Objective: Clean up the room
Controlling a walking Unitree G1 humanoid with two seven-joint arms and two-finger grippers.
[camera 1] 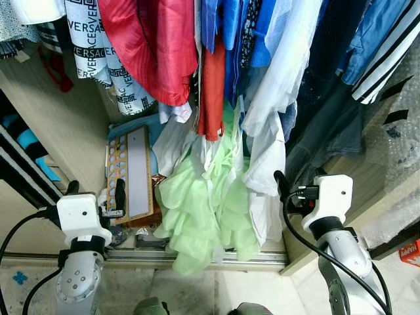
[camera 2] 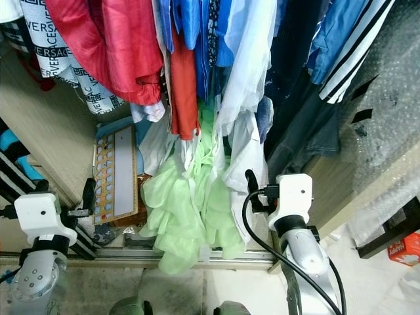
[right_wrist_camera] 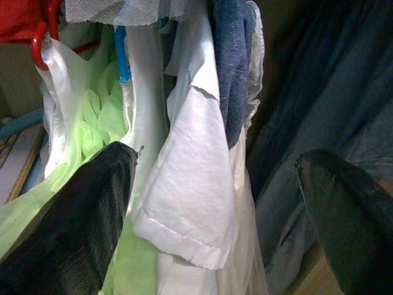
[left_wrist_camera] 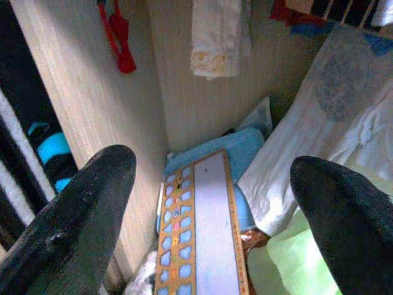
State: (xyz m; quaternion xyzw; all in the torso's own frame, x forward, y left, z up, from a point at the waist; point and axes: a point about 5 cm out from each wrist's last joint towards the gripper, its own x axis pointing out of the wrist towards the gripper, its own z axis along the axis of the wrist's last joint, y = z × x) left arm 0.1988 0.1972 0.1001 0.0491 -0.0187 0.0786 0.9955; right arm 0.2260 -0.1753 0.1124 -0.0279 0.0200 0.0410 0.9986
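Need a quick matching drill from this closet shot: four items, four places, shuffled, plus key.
Items:
1. red jacket
2. green garment
3. board with holes
4. left hand

Places:
A. leaning against the closet's side wall, low down
B. hanging at the top, left of centre
C. open, just before the board
D. trailing down to the closet's sliding track

Pairs: 1-B, 2-D, 3-A, 4-C

Hanging clothes [camera 1: 262,52] fill wardrobe; board [camera 1: 134,174] stands below left.
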